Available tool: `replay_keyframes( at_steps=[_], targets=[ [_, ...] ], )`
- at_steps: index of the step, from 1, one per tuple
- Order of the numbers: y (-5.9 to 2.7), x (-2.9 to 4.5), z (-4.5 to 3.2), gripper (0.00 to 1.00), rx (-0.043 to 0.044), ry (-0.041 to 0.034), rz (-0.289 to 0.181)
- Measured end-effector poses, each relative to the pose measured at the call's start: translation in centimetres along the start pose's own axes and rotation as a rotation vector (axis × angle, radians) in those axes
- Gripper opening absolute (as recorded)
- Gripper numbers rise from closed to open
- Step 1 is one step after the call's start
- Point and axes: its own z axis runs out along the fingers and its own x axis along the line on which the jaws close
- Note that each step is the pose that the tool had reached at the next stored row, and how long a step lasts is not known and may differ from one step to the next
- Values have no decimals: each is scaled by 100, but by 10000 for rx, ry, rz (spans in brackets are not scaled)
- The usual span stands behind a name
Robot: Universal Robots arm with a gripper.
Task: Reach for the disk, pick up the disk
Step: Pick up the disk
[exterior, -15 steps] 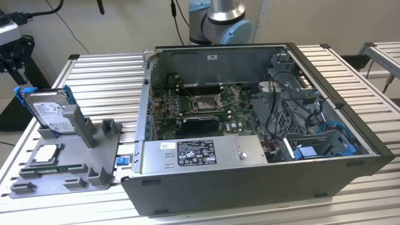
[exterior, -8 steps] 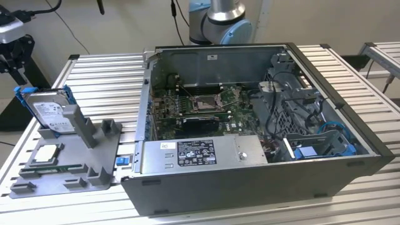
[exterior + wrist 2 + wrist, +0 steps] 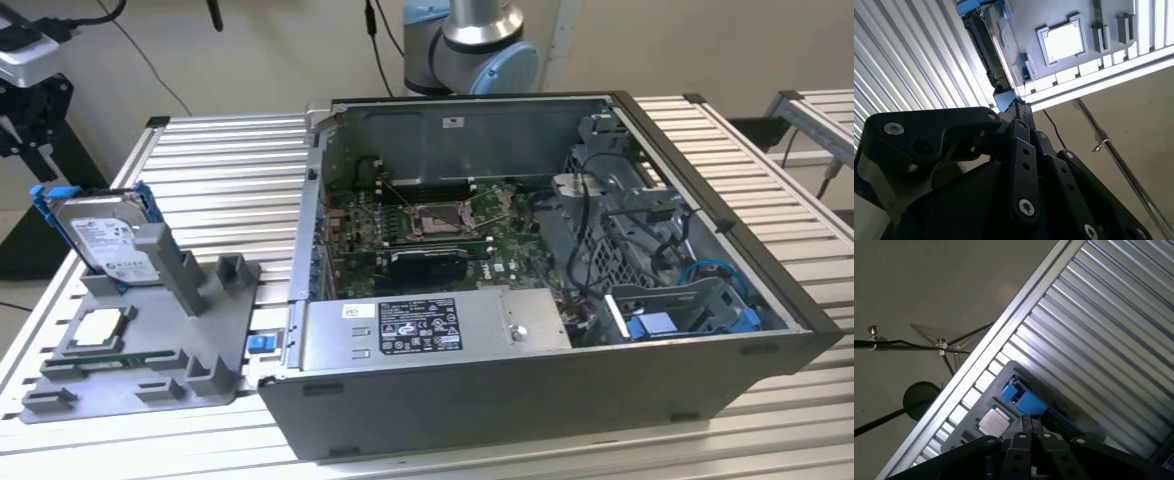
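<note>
In the first wrist view we see bare floor [image 3: 929,290] beside the ribbed metal desk [image 3: 1114,315], which in the exterior view carries an open computer case [image 3: 534,400] and, at that view's left, a grey tray [image 3: 220,300] where the disk [image 3: 110,240] stands tilted on edge, the tool [image 3: 1027,422] hanging clear of it, jaws together on nothing.

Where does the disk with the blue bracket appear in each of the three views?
Exterior view: the disk stands tilted in the grey tray, at the exterior view's left.
Second wrist view: the disk is seen edge-on, beside the chip.
First wrist view: the disk shows its blue bracket end, next to the chip.
Shared landmark: the square silver chip in that tray.
</note>
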Motion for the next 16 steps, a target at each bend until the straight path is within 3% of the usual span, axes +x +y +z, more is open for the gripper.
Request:
replay_keyframes(
  at_steps=[16],
  targets=[
    [0,0,0,0,14,93,-2906]
  ],
)
